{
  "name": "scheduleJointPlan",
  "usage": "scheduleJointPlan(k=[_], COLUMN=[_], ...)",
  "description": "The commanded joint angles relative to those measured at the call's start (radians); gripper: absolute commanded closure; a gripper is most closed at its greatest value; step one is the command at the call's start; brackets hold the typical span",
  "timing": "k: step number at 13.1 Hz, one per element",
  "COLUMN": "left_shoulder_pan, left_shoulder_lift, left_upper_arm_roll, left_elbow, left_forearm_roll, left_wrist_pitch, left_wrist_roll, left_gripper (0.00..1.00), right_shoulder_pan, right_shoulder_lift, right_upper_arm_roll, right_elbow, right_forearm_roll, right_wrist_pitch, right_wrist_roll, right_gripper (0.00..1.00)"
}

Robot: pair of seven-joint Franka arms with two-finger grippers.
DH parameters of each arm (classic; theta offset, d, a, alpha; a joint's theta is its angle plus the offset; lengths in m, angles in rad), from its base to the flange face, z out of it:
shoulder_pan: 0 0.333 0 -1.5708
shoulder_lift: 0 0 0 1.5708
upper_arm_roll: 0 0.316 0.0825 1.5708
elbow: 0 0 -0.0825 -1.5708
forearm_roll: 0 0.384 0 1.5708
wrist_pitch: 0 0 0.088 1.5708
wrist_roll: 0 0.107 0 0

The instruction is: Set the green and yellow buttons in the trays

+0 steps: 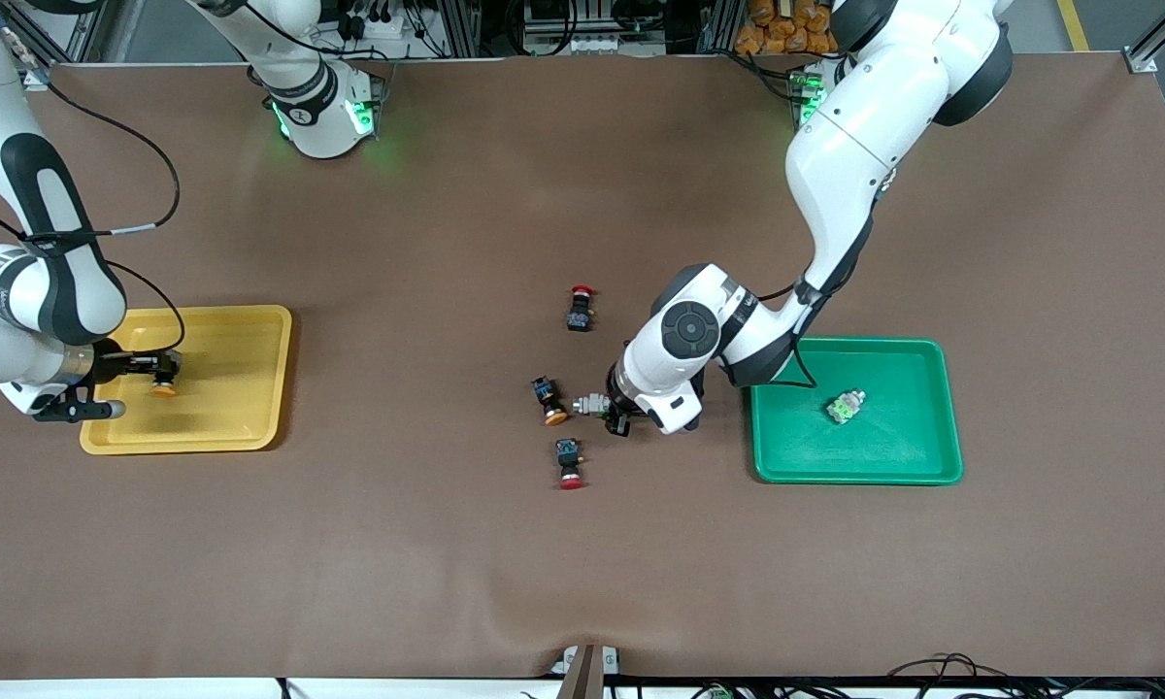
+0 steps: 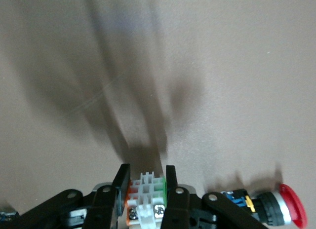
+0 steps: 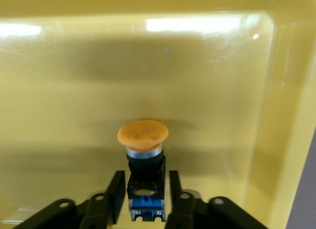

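one button gripped over the table's middle, one let go in the yellow tray

the left gripper point(image 2: 143, 199) pinches a white-bodied green button point(image 2: 145, 202) between its fingers point(image 2: 120, 187), which press on the body's two sides; in the front view this button point(image 1: 592, 404) sits at the gripper's tip over the middle of the table point(image 1: 447, 582). the right gripper point(image 3: 143, 199) has its fingers point(image 3: 116, 192) close on either side of the black and blue body of a yellow button point(image 3: 143, 155), the orange-yellow cap pointing away from the wrist; it is over the yellow tray point(image 1: 252, 427), at the part toward the right arm's end of the table.

just beside the left gripper lies a second yellow button point(image 1: 549, 400) on the table, cap turned toward the front camera. a red-capped switch point(image 1: 569, 462) lies nearer to the front camera than that button, and another red-capped switch point(image 1: 580, 308) lies farther from it. in the left wrist view one red switch point(image 2: 266, 209) shows close beside the gripper's linkage. the green tray point(image 1: 786, 456) sits toward the left arm's end of the table, and the left arm's forearm passes over its corner.

counted: two green buttons, one held and one point(image 1: 846, 406) lying in the green tray; two yellow buttons, one let go in the yellow tray and one on the table; two red-capped switches; two trays.
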Motion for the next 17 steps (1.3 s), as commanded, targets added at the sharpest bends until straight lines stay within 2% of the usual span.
scheduleJointPlan(k=[1, 3, 7, 10, 13, 17], left_shoulder_pan=[0.029, 0.070, 0.202, 0.329, 0.504, 0.683], left_shoulder_lift=[-0.041, -0.058, -0.104, -0.163, -0.202, -0.275], left_upper_arm_roll=[-0.016, -0.047, -0.122, -0.166, -0.219, -0.219], left_elbow=[-0.008, -0.012, -0.023, -0.084, -0.168, -0.296], left_forearm_roll=[-0.006, -0.008, -0.008, -0.009, -0.008, 0.003], left_wrist_pitch=[-0.052, -0.099, -0.282, -0.411, -0.440, -0.440], left_wrist_roll=[0.016, 0.071, 0.220, 0.443, 0.641, 0.982], left_gripper=[1.00, 1.00, 1.00, 1.00, 1.00, 1.00], right_shoulder_pan=[-0.007, -0.004, 0.048, 0.129, 0.222, 0.392], right_shoulder_lift=[-0.015, -0.015, -0.023, -0.038, -0.055, -0.063], right_upper_arm_roll=[0.012, 0.016, 0.021, 0.022, 0.024, 0.024], right_elbow=[-0.013, 0.011, 0.091, 0.152, 0.194, 0.303], right_forearm_roll=[-0.017, -0.011, -0.002, 0.021, 0.034, 0.066], right_wrist_pitch=[-0.010, -0.052, -0.165, -0.275, -0.344, -0.448], right_wrist_roll=[0.007, 0.009, 0.012, 0.012, 0.012, 0.027], right_gripper=[0.00, 0.00, 0.00, 0.00, 0.00, 0.00])
